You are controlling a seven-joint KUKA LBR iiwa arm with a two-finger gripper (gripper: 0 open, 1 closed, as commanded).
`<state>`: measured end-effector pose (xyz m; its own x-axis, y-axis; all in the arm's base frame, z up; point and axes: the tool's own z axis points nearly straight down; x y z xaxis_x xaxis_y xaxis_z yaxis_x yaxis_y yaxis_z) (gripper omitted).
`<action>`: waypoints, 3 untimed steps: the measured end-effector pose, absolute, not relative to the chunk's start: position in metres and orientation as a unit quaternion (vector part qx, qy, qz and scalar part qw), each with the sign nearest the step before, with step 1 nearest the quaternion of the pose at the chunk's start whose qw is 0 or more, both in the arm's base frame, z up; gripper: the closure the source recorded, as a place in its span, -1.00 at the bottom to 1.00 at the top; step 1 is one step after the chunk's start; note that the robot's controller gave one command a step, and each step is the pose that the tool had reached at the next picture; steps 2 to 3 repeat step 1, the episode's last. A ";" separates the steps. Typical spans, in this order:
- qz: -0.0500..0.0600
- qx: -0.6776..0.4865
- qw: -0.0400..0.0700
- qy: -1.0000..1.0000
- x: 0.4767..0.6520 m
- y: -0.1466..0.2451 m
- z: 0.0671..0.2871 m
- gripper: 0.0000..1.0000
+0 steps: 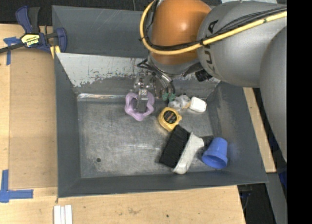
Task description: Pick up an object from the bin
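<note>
Lilac plastic ring (130, 106) far-centre in grey metal bin (68, 135), gripper (143, 102) over it; yellow round tape measure (169, 117) just right; black-and-white brush (181, 149) near-right, blue plastic cup (215, 152) right of it.

Moderately bright, even light from overhead, white glare band across the far wall of the bin (97, 69), soft highlight on the orange wrist cover (178, 16), dark shadow under the arm (243, 43), dull sheen on bin floor, dim top background
</note>
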<state>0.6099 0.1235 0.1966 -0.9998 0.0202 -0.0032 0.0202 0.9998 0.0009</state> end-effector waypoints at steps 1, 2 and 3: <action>0.000 -0.006 -0.001 1.000 0.610 0.123 0.239 1.00; 0.000 -0.006 -0.001 1.000 0.610 0.123 0.239 1.00; 0.000 -0.006 -0.001 1.000 0.610 0.123 0.239 1.00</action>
